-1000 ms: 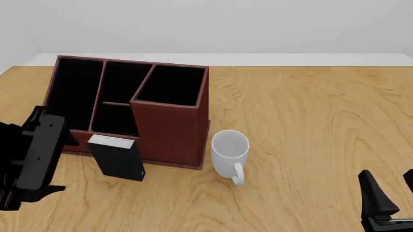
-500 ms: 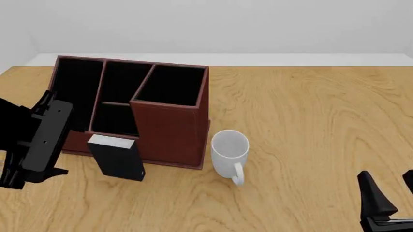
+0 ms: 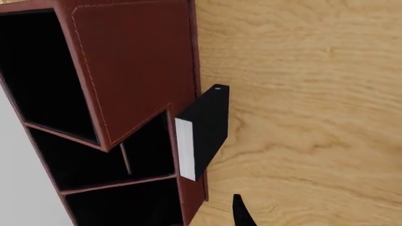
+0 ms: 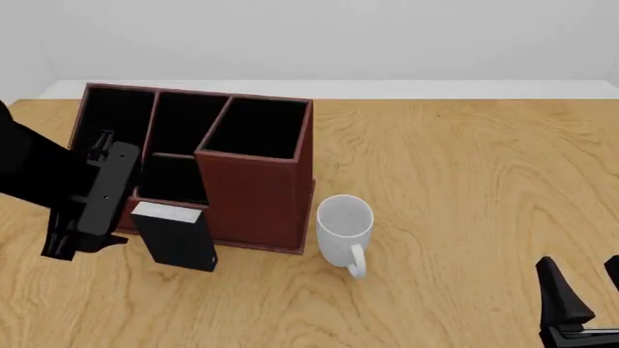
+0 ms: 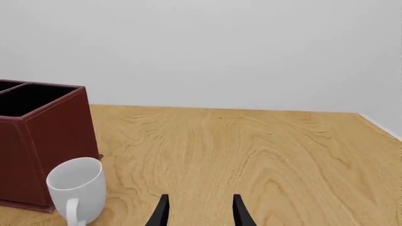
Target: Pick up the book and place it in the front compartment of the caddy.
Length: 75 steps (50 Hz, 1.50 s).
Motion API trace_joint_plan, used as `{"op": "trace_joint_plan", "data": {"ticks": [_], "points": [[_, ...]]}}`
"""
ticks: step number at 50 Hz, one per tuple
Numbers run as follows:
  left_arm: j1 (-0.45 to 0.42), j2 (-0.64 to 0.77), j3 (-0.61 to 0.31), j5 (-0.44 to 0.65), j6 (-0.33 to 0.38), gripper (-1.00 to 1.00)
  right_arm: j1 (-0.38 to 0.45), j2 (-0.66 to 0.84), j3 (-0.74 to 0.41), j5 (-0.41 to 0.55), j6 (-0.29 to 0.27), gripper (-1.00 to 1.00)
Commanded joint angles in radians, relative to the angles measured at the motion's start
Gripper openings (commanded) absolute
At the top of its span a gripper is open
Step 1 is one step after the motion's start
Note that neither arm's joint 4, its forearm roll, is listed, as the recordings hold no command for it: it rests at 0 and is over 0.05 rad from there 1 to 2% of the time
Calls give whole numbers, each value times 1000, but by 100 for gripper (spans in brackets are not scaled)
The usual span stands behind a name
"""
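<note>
— Where do we find the book (image 4: 174,235)?

— We see it standing upright on the table (image 4: 464,181), against the near wall of the caddy (image 4: 254,196), white page edge on top. It is outside every compartment. In the left wrist view its black slab (image 3: 204,129) sits against the caddy's reddish wall (image 3: 135,66).

— Can we read the left gripper (image 4: 72,243)?

— Yes. In the front view it hangs just left of the book, not touching it as far as we can make out, but the dark arm body covers the fingers. The left wrist view shows both black fingertips (image 3: 242,214) at the frame edge, so we can tell that the fingers are spread.

— And the right gripper (image 5: 199,209)?

— Low at the near right, cut off by the frame. Its two fingers stand spread with bare wood between them, pinching nothing. The white mug (image 4: 346,228) stands just right of the caddy, well apart from them.
</note>
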Motion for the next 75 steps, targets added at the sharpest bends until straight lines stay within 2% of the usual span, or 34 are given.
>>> {"op": "trace_joint_plan", "data": {"ticks": [1, 8, 24, 29, 44, 58, 75], "points": [[2, 48, 37, -95, 0, 100, -2, 0, 0, 0, -1, 100], [9, 89, 50, -158, 5, 100, -6, 1, 2, -1, -2, 100], [-49, 161, 38, -259, -81, 100, -11, 8, 4, -5, -6, 100], [-22, 188, 44, -298, -60, 100, -11, 12, 5, -8, -7, 100], [-25, 227, 73, -348, -79, 100, -15, 16, 7, -11, -12, 100], [-55, 261, 109, -401, -134, 100, -12, 13, 7, -7, -14, 100], [-44, 293, 143, -441, -164, 100, -7, 23, 8, -15, -19, 100]]}}
